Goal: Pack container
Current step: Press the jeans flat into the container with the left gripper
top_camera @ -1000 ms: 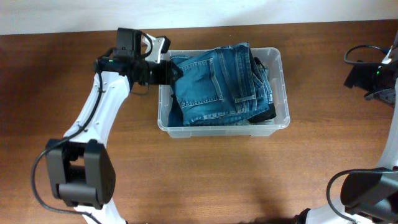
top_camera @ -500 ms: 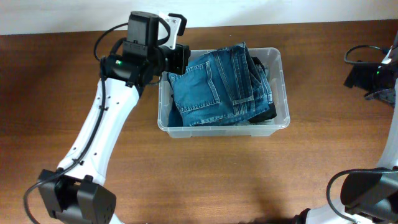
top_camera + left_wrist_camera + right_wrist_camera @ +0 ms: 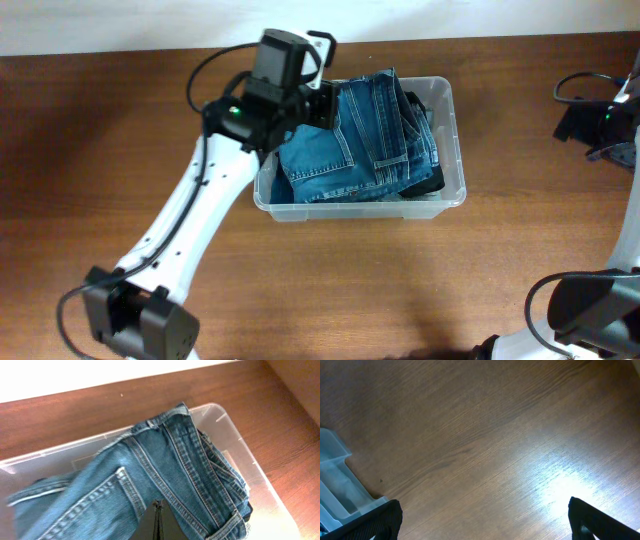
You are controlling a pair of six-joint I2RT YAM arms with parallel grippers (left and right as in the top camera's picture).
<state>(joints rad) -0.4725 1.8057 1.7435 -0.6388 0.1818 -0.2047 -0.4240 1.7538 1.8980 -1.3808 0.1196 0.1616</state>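
Observation:
The clear plastic container [image 3: 457, 150] stands at the back middle of the table with folded blue jeans [image 3: 375, 140] filling it. My left gripper [image 3: 327, 104] hangs over its back left corner, shut and empty above the jeans. In the left wrist view the closed fingertips [image 3: 158, 510] hang above the denim [image 3: 150, 465], with the container's rim [image 3: 235, 435] behind. My right gripper [image 3: 485, 527] is open over bare wood at the far right, holding nothing.
A dark garment [image 3: 430, 185] lies under the jeans at the container's front right. The right arm [image 3: 600, 125] and its cable sit by the table's right edge. A clear plastic corner [image 3: 335, 480] shows at the left of the right wrist view.
My left gripper rose and swung right from the container's left wall to above the jeans, closing on the way. The right arm stayed still.

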